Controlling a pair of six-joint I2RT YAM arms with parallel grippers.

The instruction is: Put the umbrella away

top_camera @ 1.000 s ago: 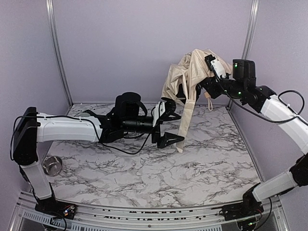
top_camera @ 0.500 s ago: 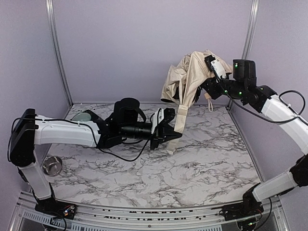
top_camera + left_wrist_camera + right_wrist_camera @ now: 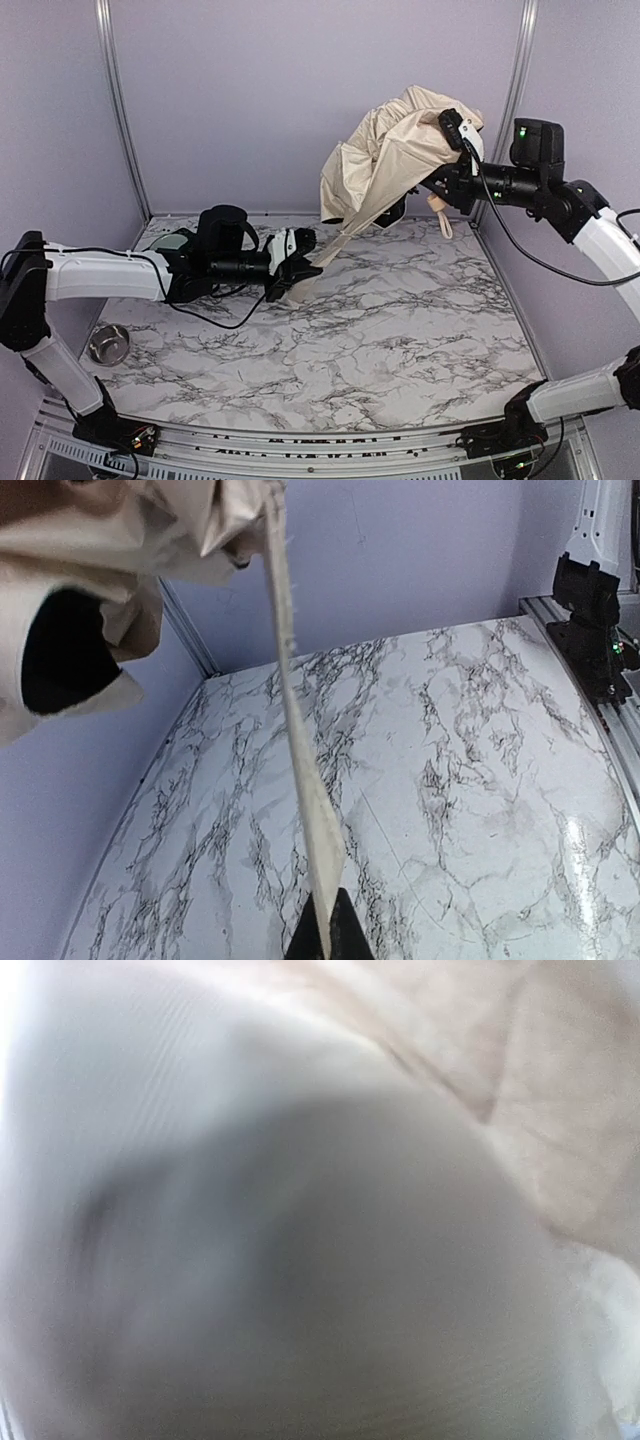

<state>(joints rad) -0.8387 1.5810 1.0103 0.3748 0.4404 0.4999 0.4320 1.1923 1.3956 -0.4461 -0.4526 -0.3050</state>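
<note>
Cream-beige fabric is bunching loosely above the back right corner of the counter (image 3: 420, 330). The umbrella (image 3: 395, 145) is hanging there in the air from the right end effector (image 3: 442, 185), which is gripping it somewhere under the folds. Its strap (image 3: 300, 770) is stretching taut down to the left end effector (image 3: 298, 272), which is pinching the strap's tip tight. The canopy is looking light, soft and slippery, likely to slide and billow. The stiff shaft or knob handle, only the shaft hidden now, is probably offering a surer hold than cloth.
</note>
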